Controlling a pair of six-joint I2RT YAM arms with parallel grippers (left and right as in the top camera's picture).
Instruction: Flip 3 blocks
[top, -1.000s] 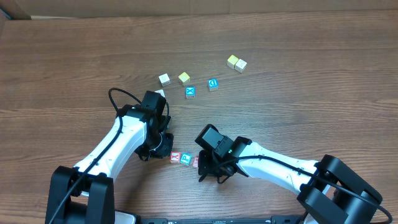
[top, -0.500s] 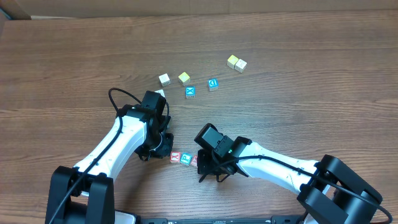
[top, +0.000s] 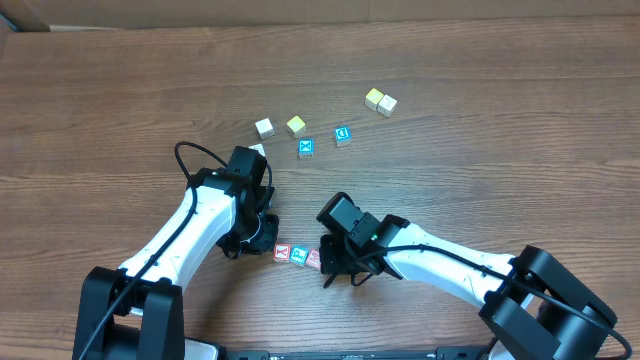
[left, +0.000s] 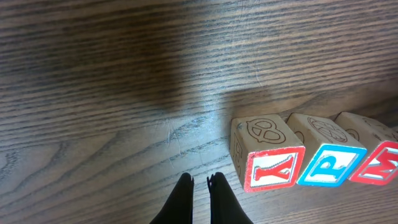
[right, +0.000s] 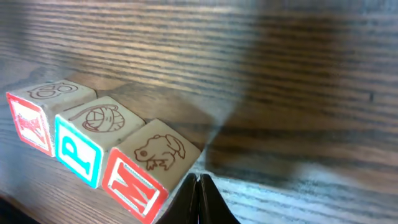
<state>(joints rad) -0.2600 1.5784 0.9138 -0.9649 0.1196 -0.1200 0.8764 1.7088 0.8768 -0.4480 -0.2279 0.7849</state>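
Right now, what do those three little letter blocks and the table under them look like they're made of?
Y block, P block and M block: pale unvarnished-looking wood, with faint grain, line drawings on plain faces and glossy red or blue printed letters. Table: dark brown wood grain with a slight sheen; solid wood or laminate, I can't tell.

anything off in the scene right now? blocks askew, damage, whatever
Nothing damaged or spilled. The Y block, P block and M block sit in a tight row. Only oddity: in the right wrist view the M block looks slightly twisted out of line, with the shut right gripper at its corner.
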